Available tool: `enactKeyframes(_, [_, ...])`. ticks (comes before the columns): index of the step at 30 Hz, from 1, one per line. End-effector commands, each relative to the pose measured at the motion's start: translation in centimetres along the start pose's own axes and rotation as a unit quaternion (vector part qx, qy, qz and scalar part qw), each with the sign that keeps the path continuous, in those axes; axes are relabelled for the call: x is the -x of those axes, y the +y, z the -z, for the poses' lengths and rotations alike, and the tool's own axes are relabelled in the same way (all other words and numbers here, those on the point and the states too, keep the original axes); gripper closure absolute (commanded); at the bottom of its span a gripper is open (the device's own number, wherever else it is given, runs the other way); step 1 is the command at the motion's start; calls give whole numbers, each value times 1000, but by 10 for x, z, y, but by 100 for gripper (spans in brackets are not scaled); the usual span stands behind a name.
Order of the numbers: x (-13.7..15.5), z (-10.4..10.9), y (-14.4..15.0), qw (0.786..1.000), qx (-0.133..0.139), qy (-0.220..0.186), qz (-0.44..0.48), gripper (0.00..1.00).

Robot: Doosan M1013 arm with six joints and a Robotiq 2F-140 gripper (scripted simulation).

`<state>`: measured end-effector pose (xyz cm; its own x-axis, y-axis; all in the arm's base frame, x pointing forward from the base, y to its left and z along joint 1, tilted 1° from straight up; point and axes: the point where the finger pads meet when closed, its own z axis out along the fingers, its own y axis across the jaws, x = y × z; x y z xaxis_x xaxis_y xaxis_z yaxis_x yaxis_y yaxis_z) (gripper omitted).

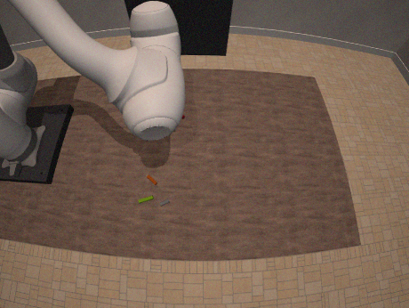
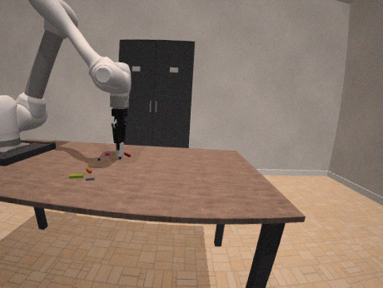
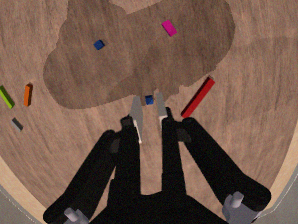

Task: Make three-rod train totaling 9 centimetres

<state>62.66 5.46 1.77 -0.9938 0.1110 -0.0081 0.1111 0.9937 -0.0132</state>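
Observation:
My gripper (image 2: pixel 120 155) (image 3: pixel 149 103) is partly open and low over the table; a small blue rod (image 3: pixel 149 100) (image 2: pixel 120 158) lies between its fingertips, with room on both sides. A red rod (image 3: pixel 198 97) (image 2: pixel 127 154) (image 1: pixel 183 117) lies slanted beside the right finger. A magenta rod (image 3: pixel 169 28) (image 2: pixel 106 154) and a second blue rod (image 3: pixel 99 45) (image 2: pixel 99 159) lie apart. An orange rod (image 1: pixel 152 180) (image 2: pixel 88 170) (image 3: pixel 28 95), a lime rod (image 1: pixel 146 199) (image 2: pixel 76 176) (image 3: pixel 6 97) and a grey rod (image 1: pixel 164 203) (image 2: pixel 90 179) (image 3: pixel 17 124) lie separately, near each other. In the top view the arm hides the gripper.
The brown table (image 1: pixel 267 178) (image 2: pixel 187 183) carries the rods. The arm's dark base plate (image 1: pixel 58 151) (image 2: pixel 46 149) is at the left in the top and exterior views. The arm's shadow falls over the magenta rod and the second blue rod.

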Motion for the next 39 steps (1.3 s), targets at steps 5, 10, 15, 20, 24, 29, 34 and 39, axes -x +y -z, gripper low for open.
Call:
enactKeyframes(5, [0, 0, 0, 1000, 0, 0, 0, 85])
enactKeyframes(10, [0, 0, 0, 1000, 0, 0, 0, 85])
enactKeyframes(15, [0, -2, 0, 1000, 0, 0, 0, 85])
enactKeyframes(20, [0, -6, 0, 1000, 0, 0, 0, 85])
enactKeyframes(24, [0, -10, 0, 1000, 0, 0, 0, 85])
enactKeyframes(29, [0, -13, 0, 1000, 0, 0, 0, 85])
enactKeyframes(34, [0, -16, 0, 1000, 0, 0, 0, 85])
enactKeyframes(39, [0, -17, 0, 1000, 0, 0, 0, 85])
